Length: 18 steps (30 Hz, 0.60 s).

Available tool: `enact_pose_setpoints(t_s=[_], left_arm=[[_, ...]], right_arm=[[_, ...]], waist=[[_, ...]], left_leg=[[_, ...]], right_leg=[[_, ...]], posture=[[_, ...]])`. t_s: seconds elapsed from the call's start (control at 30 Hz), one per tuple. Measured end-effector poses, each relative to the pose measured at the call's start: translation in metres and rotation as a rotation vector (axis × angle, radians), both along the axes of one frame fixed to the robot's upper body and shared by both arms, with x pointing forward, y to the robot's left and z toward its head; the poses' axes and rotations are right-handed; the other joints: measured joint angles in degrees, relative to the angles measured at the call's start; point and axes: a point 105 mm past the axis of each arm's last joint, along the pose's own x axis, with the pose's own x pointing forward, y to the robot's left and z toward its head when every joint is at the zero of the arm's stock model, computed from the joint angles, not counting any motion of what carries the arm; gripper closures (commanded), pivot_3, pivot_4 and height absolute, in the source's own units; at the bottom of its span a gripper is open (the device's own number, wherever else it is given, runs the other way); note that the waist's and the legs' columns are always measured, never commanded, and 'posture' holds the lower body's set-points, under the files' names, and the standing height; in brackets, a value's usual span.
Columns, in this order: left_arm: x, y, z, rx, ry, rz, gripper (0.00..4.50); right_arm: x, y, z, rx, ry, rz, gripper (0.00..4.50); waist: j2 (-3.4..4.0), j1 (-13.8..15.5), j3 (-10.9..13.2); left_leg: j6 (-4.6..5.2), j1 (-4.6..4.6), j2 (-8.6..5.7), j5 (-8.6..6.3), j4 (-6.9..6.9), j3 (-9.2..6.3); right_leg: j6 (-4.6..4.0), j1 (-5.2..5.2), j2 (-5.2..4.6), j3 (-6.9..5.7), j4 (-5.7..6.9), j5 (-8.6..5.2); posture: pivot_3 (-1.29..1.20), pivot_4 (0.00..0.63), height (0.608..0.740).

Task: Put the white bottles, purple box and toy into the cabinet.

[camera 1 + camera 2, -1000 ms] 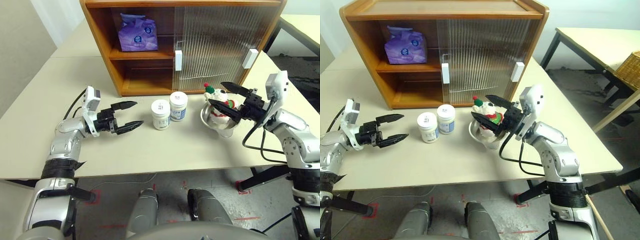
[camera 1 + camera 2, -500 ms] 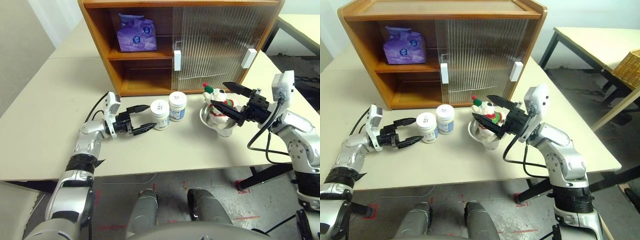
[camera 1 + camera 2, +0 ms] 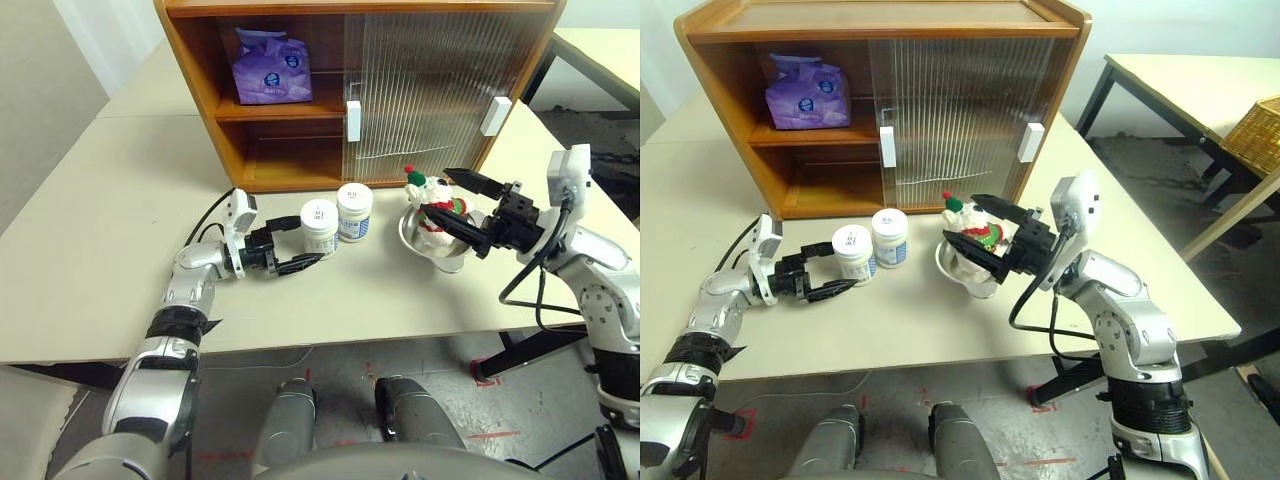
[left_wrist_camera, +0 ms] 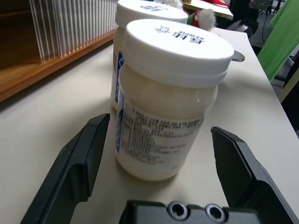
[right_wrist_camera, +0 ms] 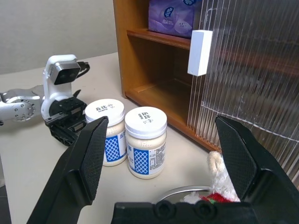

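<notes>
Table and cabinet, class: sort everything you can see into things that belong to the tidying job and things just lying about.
Part of the job:
white bottles, on the table
purple box, on the upper shelf
toy, in the bowl
cabinet
left gripper, open around the nearer bottle
right gripper, open by the toy

Just lying about:
steel bowl
wicker basket

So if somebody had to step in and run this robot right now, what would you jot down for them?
Left gripper: open, fingers either side of the nearer squat white plastic jar, not closed on it.
Right gripper: open, around the small white plush bear in the shiny steel bowl, not gripping.
Second white jar stands beside the first on the beige table, before the orange-brown wooden cabinet.
Done: lavender tissue pack on the upper shelf.
Left: both jars and the bear.
</notes>
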Motion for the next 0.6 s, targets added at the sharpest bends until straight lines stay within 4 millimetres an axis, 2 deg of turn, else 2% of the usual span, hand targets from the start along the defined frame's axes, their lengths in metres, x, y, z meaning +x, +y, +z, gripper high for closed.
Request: enact_pose_setpoints(t_s=[0.6], left_arm=[[0.0036,-0.003,-0.0032,0.0,0.002,0.009,0.02]], right_arm=[[-0.0001,0.0006,0.0024,0.0,-0.009,-0.009,0.0]], waist=[[0.05,-0.2,0.0]], left_leg=[[0.11,0.05,-0.02,0.06,0.03,0.08]], right_leg=[[0.08,0.06,0.02,-0.03,0.0,0.05]], posture=[[-0.04,0.066,0.74]])
